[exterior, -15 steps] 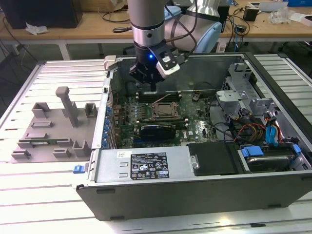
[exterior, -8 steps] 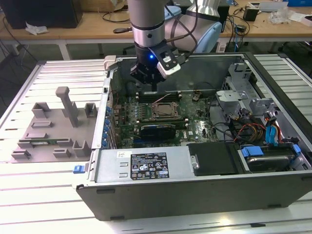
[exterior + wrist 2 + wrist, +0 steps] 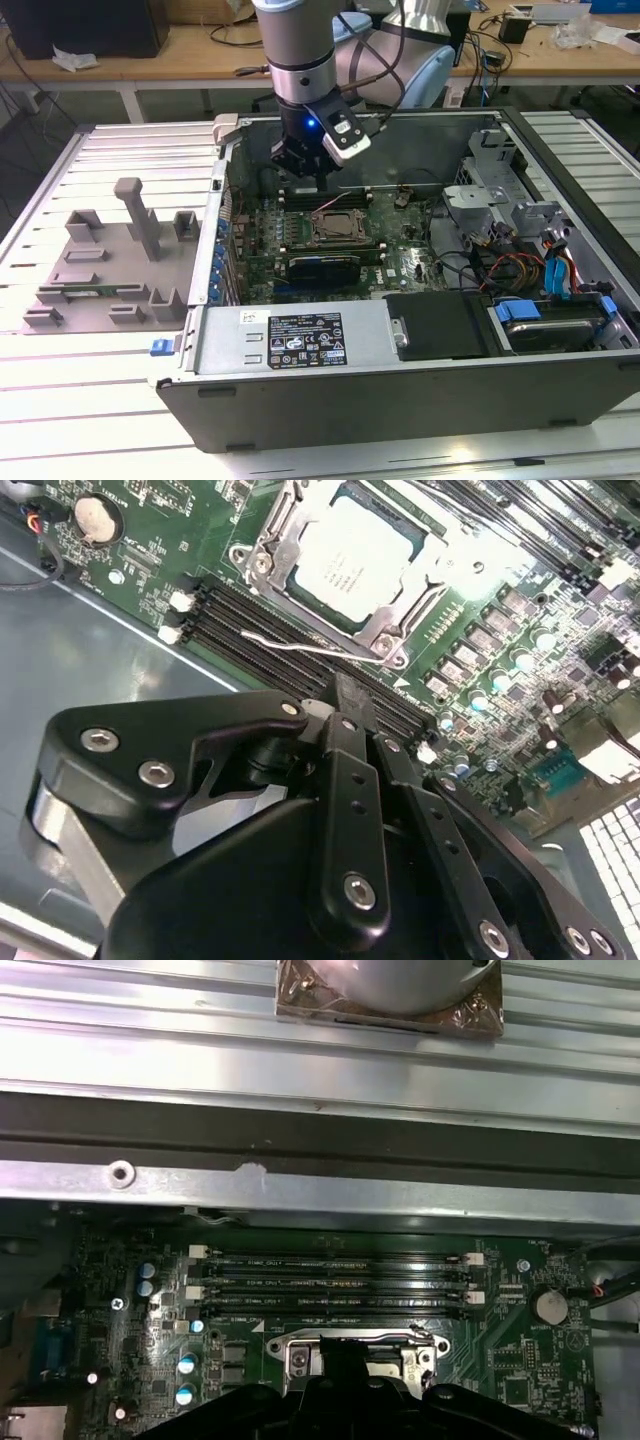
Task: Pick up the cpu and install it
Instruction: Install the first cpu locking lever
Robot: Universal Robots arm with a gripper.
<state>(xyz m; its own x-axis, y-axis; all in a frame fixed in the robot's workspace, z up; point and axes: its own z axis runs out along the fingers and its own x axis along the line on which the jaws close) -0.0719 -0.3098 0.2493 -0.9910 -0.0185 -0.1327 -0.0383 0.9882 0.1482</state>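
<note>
Where cpu [image 3: 350,565] lies: socket [image 3: 262,562], five o'clock of gripper [image 3: 345,692], exterior view.
Handling: likely light, stiff, fragile; take opposite rims.
Gripper: pinched closed, empty.

We get bright, even light from above. The cpu [image 3: 350,565] glares white in the second wrist view, and in the exterior view the table [image 3: 80,400] washes out pale while the case [image 3: 400,398] is shadowed inside.

The arm [image 3: 300,50] is hanging near-vertical from above, wrist [image 3: 305,100] pointing straight down, and the black gripper [image 3: 297,170] is hovering low with fingers [image 3: 345,740] drawn together at the tips.
</note>
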